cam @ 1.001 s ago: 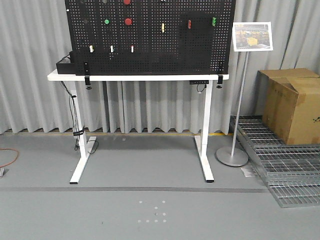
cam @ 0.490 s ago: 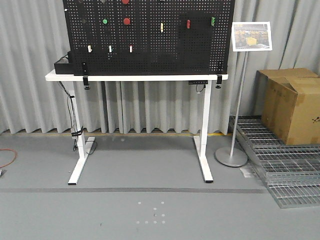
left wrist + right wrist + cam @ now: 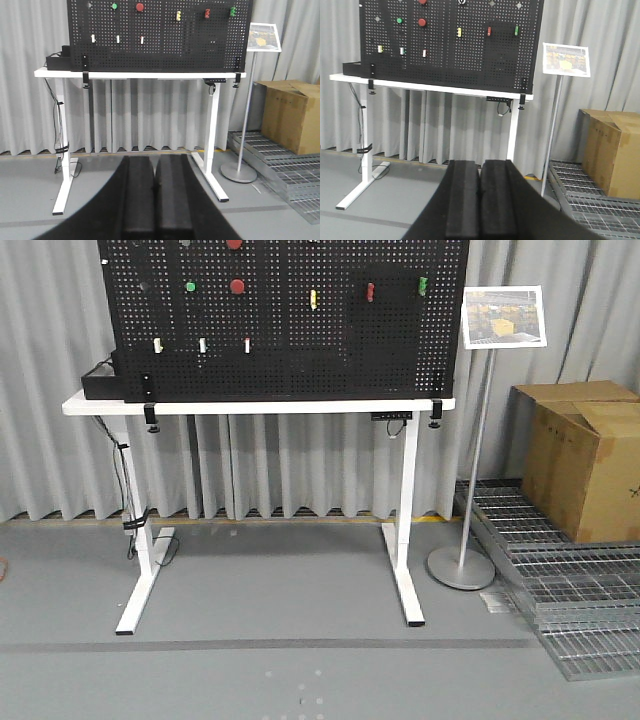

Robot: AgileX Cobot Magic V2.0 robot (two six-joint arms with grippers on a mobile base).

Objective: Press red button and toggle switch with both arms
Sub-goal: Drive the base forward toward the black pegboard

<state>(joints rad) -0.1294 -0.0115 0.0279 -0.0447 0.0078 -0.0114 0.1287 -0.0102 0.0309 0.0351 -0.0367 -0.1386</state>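
**A:** What sits closest to the cameras?

**B:** Each wrist view has its own gripper at 6 o'clock. The left gripper (image 3: 155, 200) is clenched, pads flat against each other with nothing between them. The right gripper (image 3: 480, 200) is clenched the same way, on nothing. Both hang over the grey floor (image 3: 300, 640), well apart from the work.

**A:** And beyond the floor?

**B:** A white surface (image 3: 250, 404) on two legs, with a black pegboard (image 3: 300, 340) standing upright on it. At the surface's 3 o'clock are a sign on a pole (image 3: 504, 317), metal grating (image 3: 570, 590) and a cardboard box (image 3: 585, 460).

**A:** Where is the red button?

**B:** At about 10 o'clock on the pegboard. The red button (image 3: 422, 22) has a green button (image 3: 399, 20) at its 9 o'clock. A second red disc (image 3: 422, 1) sits at its 12 o'clock, cut by the frame edge.

**A:** The toggle switch?

**B:** In the right wrist view the toggle switch (image 3: 461, 2) sits at about 2 o'clock from the red button, right at the top edge. It is too small to tell how its lever stands. A yellow tab (image 3: 459, 33) is at its 6 o'clock.

**A:** Farthest back?

**B:** A grey curtain (image 3: 60, 390).
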